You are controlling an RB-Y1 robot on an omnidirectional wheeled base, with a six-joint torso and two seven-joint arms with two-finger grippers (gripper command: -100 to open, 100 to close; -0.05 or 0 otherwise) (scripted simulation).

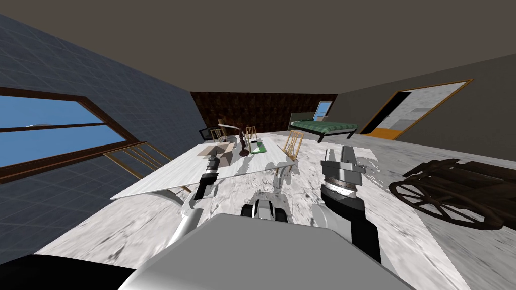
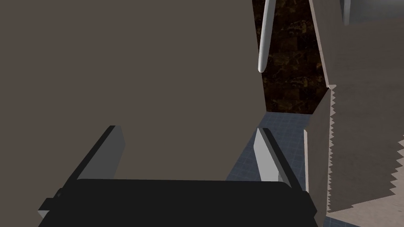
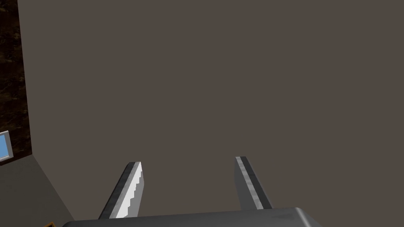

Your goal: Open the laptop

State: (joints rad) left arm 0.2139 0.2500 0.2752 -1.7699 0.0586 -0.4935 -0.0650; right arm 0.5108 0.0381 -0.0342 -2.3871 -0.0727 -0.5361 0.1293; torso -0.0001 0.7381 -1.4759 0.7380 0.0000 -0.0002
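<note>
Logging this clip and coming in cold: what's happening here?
The robot stands at a white table with its left arm stretched out over the top. The left gripper is open, right by a grey-brown thing that is probably a cardboard box, and it grips nothing. I cannot tell if the laptop's lid is lifted at all. The right gripper is open and empty, raised beside the table.

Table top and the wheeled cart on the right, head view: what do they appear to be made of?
Table top: white with grey veining, smooth; looks like marble, possibly a printed surface. Wheeled cart: dark brown planks and a spoked wheel, matte; probably wood.
</note>
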